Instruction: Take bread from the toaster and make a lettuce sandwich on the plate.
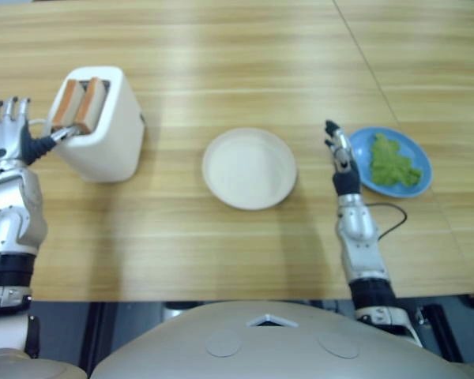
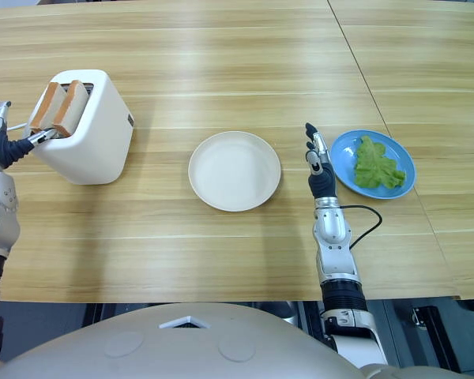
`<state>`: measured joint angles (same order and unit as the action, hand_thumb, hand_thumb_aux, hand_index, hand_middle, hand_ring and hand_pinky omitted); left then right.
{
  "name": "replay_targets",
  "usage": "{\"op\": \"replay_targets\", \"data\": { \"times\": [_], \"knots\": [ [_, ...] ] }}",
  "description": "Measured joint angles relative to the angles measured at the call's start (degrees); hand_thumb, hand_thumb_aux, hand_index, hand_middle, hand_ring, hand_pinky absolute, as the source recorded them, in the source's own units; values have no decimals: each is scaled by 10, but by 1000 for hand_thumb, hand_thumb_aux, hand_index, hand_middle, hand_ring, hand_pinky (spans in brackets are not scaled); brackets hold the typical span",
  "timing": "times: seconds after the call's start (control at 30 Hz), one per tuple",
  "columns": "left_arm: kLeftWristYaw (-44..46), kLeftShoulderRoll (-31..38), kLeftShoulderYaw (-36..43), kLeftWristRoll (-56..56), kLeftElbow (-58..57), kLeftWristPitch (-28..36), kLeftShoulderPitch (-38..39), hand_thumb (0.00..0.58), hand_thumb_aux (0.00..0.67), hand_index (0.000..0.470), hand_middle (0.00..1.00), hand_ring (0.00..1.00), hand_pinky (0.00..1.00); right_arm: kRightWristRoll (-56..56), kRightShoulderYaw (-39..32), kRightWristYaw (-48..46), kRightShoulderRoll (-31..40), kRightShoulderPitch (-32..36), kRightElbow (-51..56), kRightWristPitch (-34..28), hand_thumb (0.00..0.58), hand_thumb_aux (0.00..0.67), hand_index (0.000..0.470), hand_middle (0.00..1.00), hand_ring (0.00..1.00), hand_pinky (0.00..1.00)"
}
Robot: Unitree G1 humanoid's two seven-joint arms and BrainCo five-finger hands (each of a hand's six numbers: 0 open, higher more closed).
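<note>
Starting up front with the table [image 1: 221, 47], wooden, carrying the whole setup. Going down in size: toaster [image 1: 114, 138] at far left, plate [image 1: 250, 168] dead centre and bare, blue dish [image 2: 341, 162] off to the right holding the lettuce [image 1: 393, 162], then two bread slices [image 1: 91, 103] standing up out of the toaster slots, so not out yet.

Could go sideways pretty easily, imo. Probably a light toaster, so tugging a slice at an angle might drag or tip it. Could also tear or drop the bread with a pinch that only catches a corner.

As for hands: left hand [image 1: 6, 134] just beside the toaster, fingers spread upward, a fingertip stretched across to the near slice, gripping nothing as far as can be told. Right hand [image 1: 341, 158] between plate and dish, close to the dish rim, fingers straight, released, holding nothing.
</note>
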<state>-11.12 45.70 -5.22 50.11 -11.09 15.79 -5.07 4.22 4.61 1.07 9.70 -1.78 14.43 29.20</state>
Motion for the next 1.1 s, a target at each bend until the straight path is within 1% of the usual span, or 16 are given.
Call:
{"op": "replay_targets", "data": {
  "times": [0.27, 0.3, 0.33, 0.37, 0.4, 0.43, 0.47, 0.5, 0.53, 0.63, 0.93, 1.0, 1.1],
  "knots": [
    [0, 0, 15, 6, 13, 14, -2, 0, 0, 0, 0, 0, 0, 0, 1, 0, 0, -3, -2, -1, 0, 0, 0, 0, 0, 0],
    [0, 0, 16, 6, 13, 15, -3, 278, 187, 128, 0, 0, 0, 0, 1, 0, -1, -3, -2, -1, 0, 0, 0, 0, 0, 0],
    [0, 0, 17, 6, 13, 15, -4, 438, 339, 233, 0, 0, 0, 0, 1, 0, -1, -3, -3, -1, 0, 0, 0, 0, 0, 0],
    [0, 0, 18, 5, 12, 16, -6, 516, 447, 307, 0, 0, 0, 0, 1, 0, -1, -3, -5, -1, 0, 0, 0, 0, 0, 0],
    [0, 0, 18, 3, 12, 16, -7, 516, 447, 307, 0, 0, 0, 0, 1, 0, -1, -3, -7, -1, 0, 0, 0, 0, 0, 0],
    [1, 0, 18, -1, 11, 16, -10, 580, 670, 460, 0, 0, 0, 0, 1, 0, 0, -3, -8, -1, 0, 0, 0, 0, 0, 0],
    [0, 0, 18, -5, 11, 15, -13, 580, 670, 460, 553, 553, 553, 0, 1, 0, 0, -3, -9, -1, 0, 0, 0, 0, 0, 0],
    [0, -1, 18, -9, 11, 13, -14, 580, 670, 460, 553, 553, 553, 0, 1, 0, 0, -3, -9, -1, 0, 0, 0, 0, 0, 0],
    [-1, -3, 18, -12, 13, 11, -15, 580, 670, 460, 1000, 1000, 1000, 0, 1, 0, 0, -4, -9, -2, 0, 0, 0, 0, 0, 0],
    [-7, -6, 19, -18, 16, 9, -16, 580, 670, 460, 1000, 1000, 1000, 0, 2, 0, 0, -6, -11, -4, 0, 0, 0, 0, 0, 0],
    [-59, -20, 19, -25, 53, -29, -5, 580, 670, 460, 1000, 1000, 1000, 0, 2, 0, 0, -10, -15, -7, 0, 0, 0, 0, 0, 0],
    [-78, -30, 8, -33, 78, -40, 5, 580, 670, 460, 1000, 1000, 1000, 0, 2, 0, 0, -11, -15, -7, 0, 0, 0, 0, 0, 0],
    [-98, -45, -37, -73, 125, -66, 14, 580, 670, 460, 1000, 1000, 1000, 0, 2, 0, 0, -12, -15, -8, 0, 0, 0, 0, 0, 0]
  ]
}}
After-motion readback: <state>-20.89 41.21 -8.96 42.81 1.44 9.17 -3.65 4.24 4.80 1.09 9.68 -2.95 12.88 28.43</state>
